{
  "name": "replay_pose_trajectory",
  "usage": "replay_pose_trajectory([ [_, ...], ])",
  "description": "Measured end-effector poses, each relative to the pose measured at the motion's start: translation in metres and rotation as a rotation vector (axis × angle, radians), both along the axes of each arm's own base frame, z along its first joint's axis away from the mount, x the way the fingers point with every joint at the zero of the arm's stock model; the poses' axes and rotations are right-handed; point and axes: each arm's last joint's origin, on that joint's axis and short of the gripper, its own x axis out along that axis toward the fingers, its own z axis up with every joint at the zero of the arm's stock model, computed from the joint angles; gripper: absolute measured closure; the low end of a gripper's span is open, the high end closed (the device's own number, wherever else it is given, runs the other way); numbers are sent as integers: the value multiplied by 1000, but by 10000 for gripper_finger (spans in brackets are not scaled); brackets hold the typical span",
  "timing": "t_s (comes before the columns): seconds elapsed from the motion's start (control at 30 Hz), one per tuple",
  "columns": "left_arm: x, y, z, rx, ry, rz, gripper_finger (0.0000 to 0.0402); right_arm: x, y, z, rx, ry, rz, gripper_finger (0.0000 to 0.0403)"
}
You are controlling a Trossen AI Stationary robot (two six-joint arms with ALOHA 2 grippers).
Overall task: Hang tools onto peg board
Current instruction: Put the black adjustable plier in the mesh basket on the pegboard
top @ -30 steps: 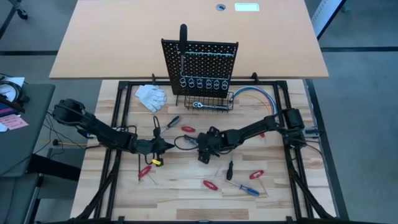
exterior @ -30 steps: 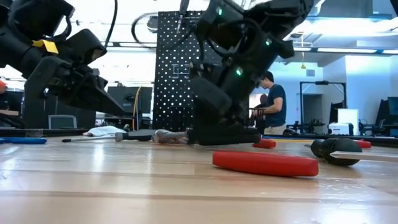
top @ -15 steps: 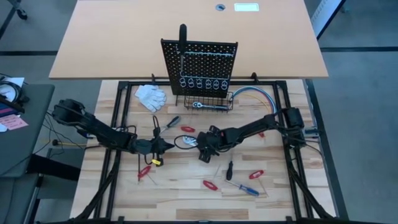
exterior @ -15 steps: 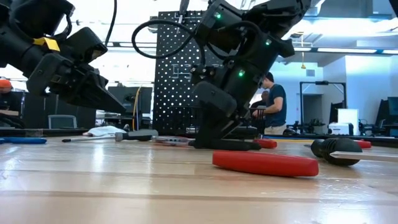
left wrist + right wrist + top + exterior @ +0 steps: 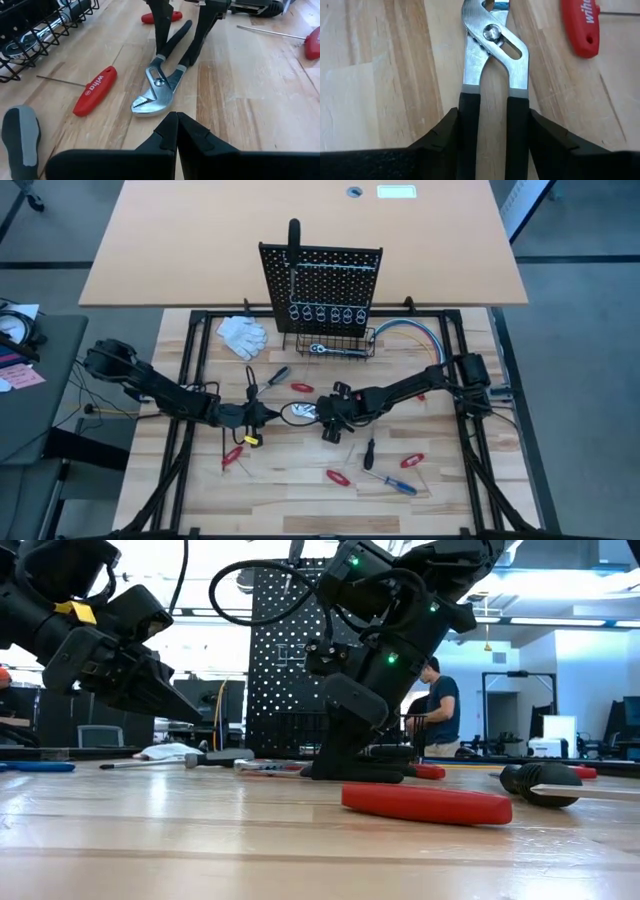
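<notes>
Over the last second the right claw (image 5: 492, 131) had narrowed its fingers onto the black handles of the pliers (image 5: 162, 85) lying flat on the desk (image 5: 300, 490), suggesting pickup was near; the left claw (image 5: 176, 131) hovered closed nearby.

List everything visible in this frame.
peg board: one, black, upright at the back
ratchet wrench: one, chrome, in wire basket
gloves: pair, white, left of basket
cables: bundle, coloured, right of basket
pliers: one, black-handled, centre
red screwdrivers: at least four, scattered
blue screwdriver: one, front
black screwdriver: one, front
person: one, background
left hand: shut, at pliers' head
right hand: gripping pliers' handles
</notes>
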Motion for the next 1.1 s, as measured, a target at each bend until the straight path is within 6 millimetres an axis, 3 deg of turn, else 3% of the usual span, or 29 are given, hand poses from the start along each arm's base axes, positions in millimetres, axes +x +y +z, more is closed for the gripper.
replay_pose_trajectory([
  [0.47,0,0,0,-1,1,1,401,-7,-4,47,-119,-100,11,225],
  [0.63,0,0,0,-6,0,3,401,-12,-12,75,-235,-153,-9,225],
  [0.83,0,0,0,-9,-6,3,401,-21,-56,102,-441,-125,-34,225],
  [1.1,0,0,1,-9,-9,3,401,-29,-118,95,-534,23,-67,226],
])
